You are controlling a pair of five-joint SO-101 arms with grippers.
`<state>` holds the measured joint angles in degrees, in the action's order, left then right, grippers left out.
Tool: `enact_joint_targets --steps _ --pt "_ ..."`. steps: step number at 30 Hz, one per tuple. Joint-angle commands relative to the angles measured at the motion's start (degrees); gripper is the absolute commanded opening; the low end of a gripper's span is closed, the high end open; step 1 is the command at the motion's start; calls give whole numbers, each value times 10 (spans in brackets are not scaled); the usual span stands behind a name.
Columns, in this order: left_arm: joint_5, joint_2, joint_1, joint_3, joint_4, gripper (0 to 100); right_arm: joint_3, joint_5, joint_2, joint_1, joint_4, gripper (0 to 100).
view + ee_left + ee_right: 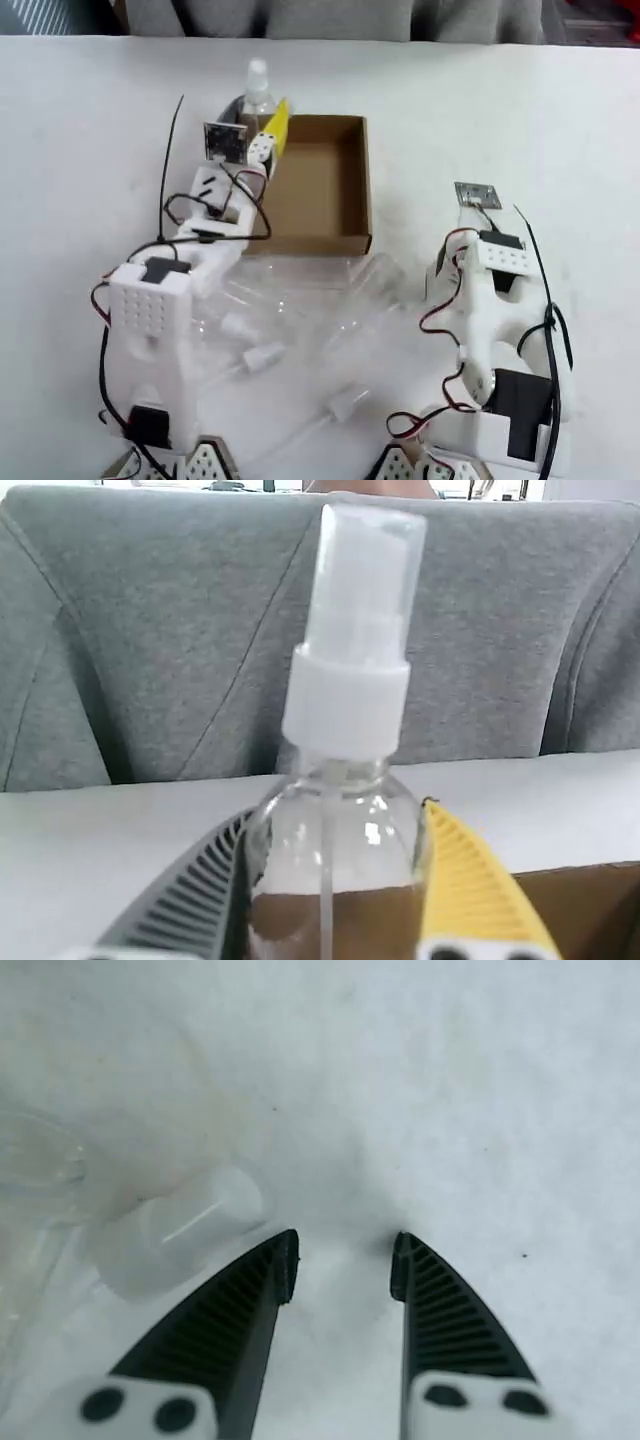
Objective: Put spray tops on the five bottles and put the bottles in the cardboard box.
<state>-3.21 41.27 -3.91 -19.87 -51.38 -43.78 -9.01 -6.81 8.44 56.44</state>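
A clear bottle (335,880) with a white spray top (350,640) already on it stands upright in the left pincer (335,825), clamped between one grey finger (190,900) and one yellow finger (470,890). In the high view this bottle (257,100) is at the far left corner of the open cardboard box (320,185); whether it touches the counter cannot be told. In front of the box, between the two arms, several uncapped clear bottles (310,290) lie jumbled on their sides on the white counter (80,150), with loose spray tops (262,357) among and in front of them. The right pincer (343,1255) is low over the counter, its black fingers (250,1300) parted and holding nothing, with a clear plastic piece (175,1230) just beside one finger. A grey sofa (150,630) stands behind the counter.
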Motion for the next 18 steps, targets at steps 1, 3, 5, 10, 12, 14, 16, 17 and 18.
enact_joint_targets --steps 1,3,5,10,12,14,16,17,18 --pt "0 -8 7 25 4 129 3 -7 -16 4 -5 134" --pt "0 -11 7 28 35 176 3 -7 -16 4 -5 134" --pt "-3 -11 7 30 50 202 3 -7 -16 4 -5 134" --pt "-25 -12 12 30 53 233 3 -7 -16 4 -5 134" --pt "-25 -12 14 29 53 251 3 -7 -16 4 -6 134" --pt "-25 -13 14 27 53 277 3 -7 -16 4 -6 134" --pt "-25 -13 14 25 53 297 3 -7 -16 4 -6 134" --pt "-25 -13 14 25 53 301 3 -7 -16 4 -6 134" --pt "-25 -14 14 25 54 305 3 -7 -16 4 -6 134"
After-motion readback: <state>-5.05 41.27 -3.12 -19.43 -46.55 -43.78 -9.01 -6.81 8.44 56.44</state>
